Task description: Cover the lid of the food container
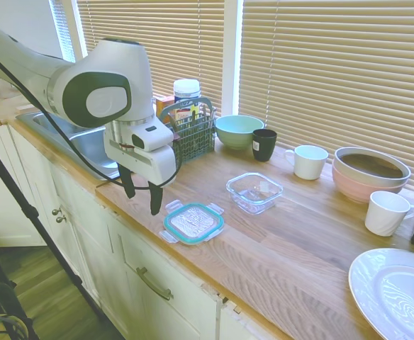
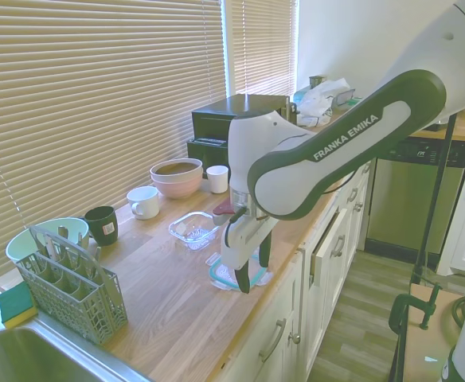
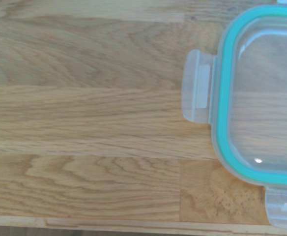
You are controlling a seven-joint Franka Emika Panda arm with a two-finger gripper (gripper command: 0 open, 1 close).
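The lid [image 1: 193, 222], clear with a teal rim and snap tabs, lies flat on the wooden counter near its front edge; it also shows as the lid [image 2: 231, 276] behind the fingers and the lid [image 3: 259, 98] up close. The food container [image 1: 254, 192], a small clear tub, stands uncovered just behind it, seen too as the container [image 2: 193, 228]. My gripper [image 1: 142, 194] hangs open and empty above the counter, just left of the lid, fingers pointing down; in the second exterior view the gripper [image 2: 252, 268] hangs in front of the lid.
A grey cutlery caddy [image 1: 191, 131], pale green bowl [image 1: 238, 130], black cup [image 1: 264, 144], white mugs [image 1: 309, 161] [image 1: 386, 212] and a pink bowl [image 1: 371, 172] line the back. A white plate [image 1: 395, 293] lies at the right. The sink [image 1: 93, 145] sits left of the gripper.
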